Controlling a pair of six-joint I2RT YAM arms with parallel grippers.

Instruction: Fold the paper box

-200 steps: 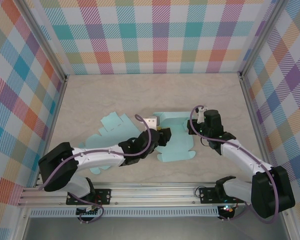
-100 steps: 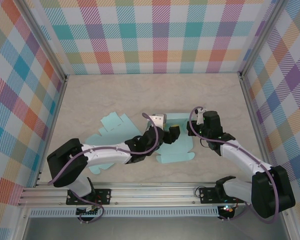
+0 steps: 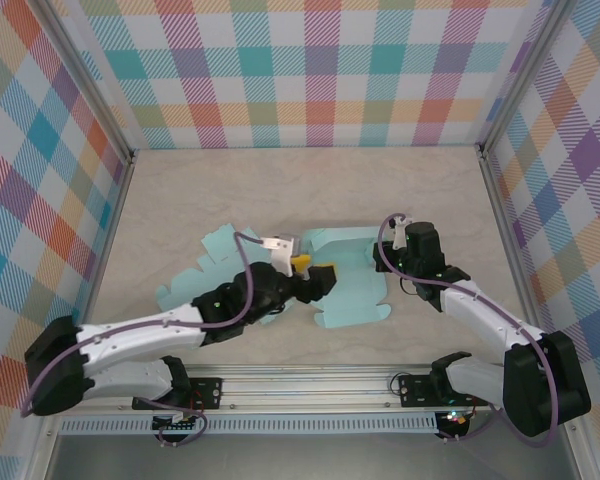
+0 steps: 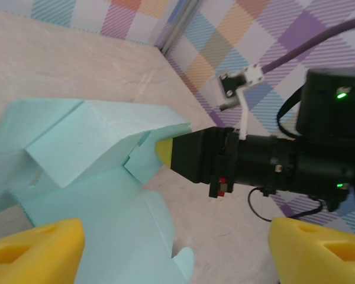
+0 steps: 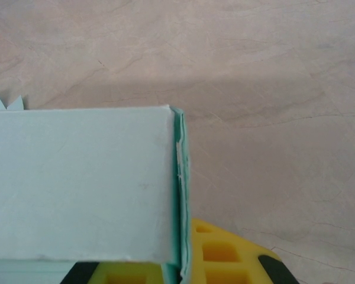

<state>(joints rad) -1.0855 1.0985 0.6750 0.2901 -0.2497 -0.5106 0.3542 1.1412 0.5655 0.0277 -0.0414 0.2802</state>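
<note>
The pale teal paper box [image 3: 352, 296] lies mostly flat in the middle of the table, with its cut-out flaps [image 3: 220, 245] spread to the left. Its far-right wall is folded upright [image 4: 100, 139]. My right gripper [image 3: 382, 256] is shut on that doubled wall [image 5: 178, 177], a yellow pad [image 5: 225, 255] on either side of it [image 5: 77, 183]. My left gripper [image 3: 315, 272] hovers over the box's middle, open. Its yellow fingertips [image 4: 35, 248] stand far apart with nothing between them [image 4: 177, 260]. The right gripper's black body [image 4: 248, 163] faces it.
Plaid walls [image 3: 320, 70] enclose the marbled table [image 3: 280, 190] on three sides. An aluminium rail [image 3: 310, 385] with both arm bases runs along the near edge. A cable [image 4: 266, 201] loops beside the right arm.
My left gripper has opened wide and drawn back a little to the left from the box's folded wall. Its arm has swung higher. The right gripper has stayed clamped.
</note>
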